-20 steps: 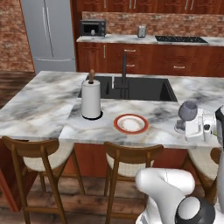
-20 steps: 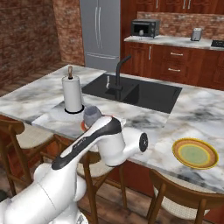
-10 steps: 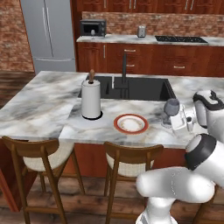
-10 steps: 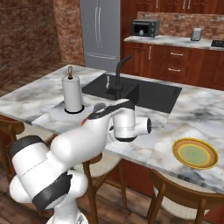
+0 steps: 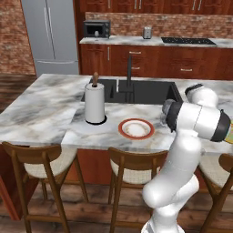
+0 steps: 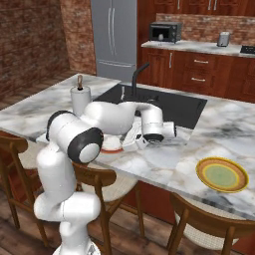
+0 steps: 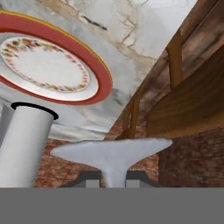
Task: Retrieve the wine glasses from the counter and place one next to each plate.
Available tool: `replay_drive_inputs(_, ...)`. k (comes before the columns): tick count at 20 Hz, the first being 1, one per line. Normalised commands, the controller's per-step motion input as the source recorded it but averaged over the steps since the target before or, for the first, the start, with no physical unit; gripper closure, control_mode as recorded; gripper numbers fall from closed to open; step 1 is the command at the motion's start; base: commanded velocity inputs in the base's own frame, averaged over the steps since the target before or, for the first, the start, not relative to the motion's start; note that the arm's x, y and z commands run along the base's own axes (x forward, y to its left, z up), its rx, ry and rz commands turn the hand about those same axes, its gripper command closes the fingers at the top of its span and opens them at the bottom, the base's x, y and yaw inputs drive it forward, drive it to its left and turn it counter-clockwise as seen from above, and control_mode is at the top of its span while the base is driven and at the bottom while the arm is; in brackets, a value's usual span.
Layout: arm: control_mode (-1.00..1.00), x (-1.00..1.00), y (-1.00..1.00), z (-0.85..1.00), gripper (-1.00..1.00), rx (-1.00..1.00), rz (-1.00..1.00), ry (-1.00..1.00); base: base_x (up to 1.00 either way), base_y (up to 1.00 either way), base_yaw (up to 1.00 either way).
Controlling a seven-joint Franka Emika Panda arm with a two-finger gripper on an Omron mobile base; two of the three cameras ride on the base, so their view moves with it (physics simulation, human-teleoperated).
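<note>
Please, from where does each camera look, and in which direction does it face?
Left base view: behind the arm, to its left, facing forward and down over the island; the arm rises at lower right.
Right base view: behind, to its right, same direction; the arm rises at lower left, hand near the red plate.
Hand view: on the hand, rolled, looking along the gripper past the glass it holds.
Shared: red plate and towel roll appear in all three.
</note>
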Motion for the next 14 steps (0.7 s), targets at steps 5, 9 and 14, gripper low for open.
replay_drive_inputs(5,-1.00,0.33,-0.13,-0.16,1.00,0.00,0.05,-0.06,0.00,0.00,0.00)
replay_drive_inputs(9,-1.00,0.03,0.00,-0.06,1.00,0.00,-0.01,-0.11,0.00,0.00,0.00)
replay_drive_inputs(14,-1.00,0.00,0.00,0.00,1.00,0.00,-0.07,-0.11,0.00,0.00,0.00)
